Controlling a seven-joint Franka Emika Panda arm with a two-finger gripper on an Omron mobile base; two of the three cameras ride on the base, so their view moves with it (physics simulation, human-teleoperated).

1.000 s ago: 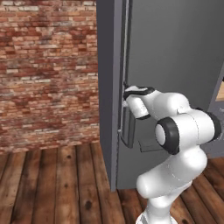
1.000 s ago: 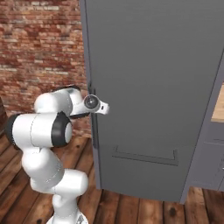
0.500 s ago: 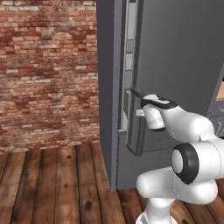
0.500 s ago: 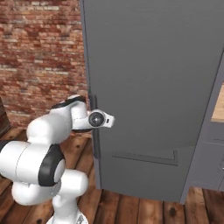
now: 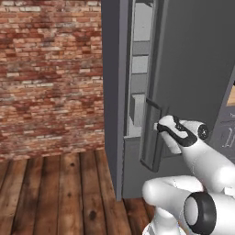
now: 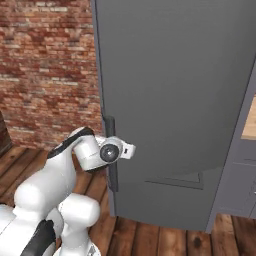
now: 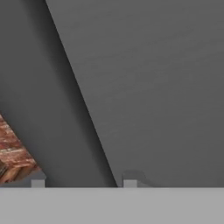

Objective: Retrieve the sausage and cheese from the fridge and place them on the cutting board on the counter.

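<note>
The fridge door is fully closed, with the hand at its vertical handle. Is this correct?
Not quite. The fridge door is ajar: the left base view shows pale shelves through the gap at its edge. The hand is at the vertical handle, as you say.

The fridge (image 5: 183, 69) stands right of the brick wall (image 5: 50, 78), its door (image 6: 175, 100) ajar, shelves (image 5: 140, 69) inside the gap.

The fridge (image 5: 183, 69) is cut off at the top and right edges. Its shelves (image 5: 139, 69) are glimpsed through a narrow gap; their contents cannot be made out.
</note>
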